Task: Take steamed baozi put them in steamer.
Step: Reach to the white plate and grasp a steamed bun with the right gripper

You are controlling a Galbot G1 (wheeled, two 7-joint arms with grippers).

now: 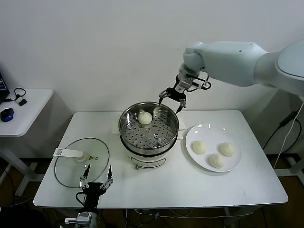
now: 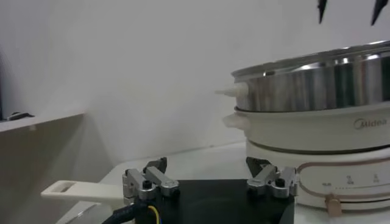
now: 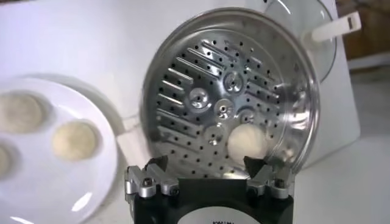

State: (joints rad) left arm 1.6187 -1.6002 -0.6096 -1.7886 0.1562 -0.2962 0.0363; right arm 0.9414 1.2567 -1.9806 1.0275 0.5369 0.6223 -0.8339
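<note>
Glass is seen first at the left of the counter [image 1: 247, 185], where the round lid [image 1: 80, 167] lies flat; the left gripper [image 1: 97, 176] is parked at its near edge, jaws apart and empty. In the middle, one baozi [image 1: 145, 117] is already placed on the perforated tray of the steamer [image 1: 148, 142]. Above the steamer's far rim the right gripper [image 1: 172, 99] is held with jaws spread wide, nothing between them. To the right, three baozi [image 1: 216, 153] are left on the white plate [image 1: 194, 130]. One of four is judged done; three transfers are left.
</note>
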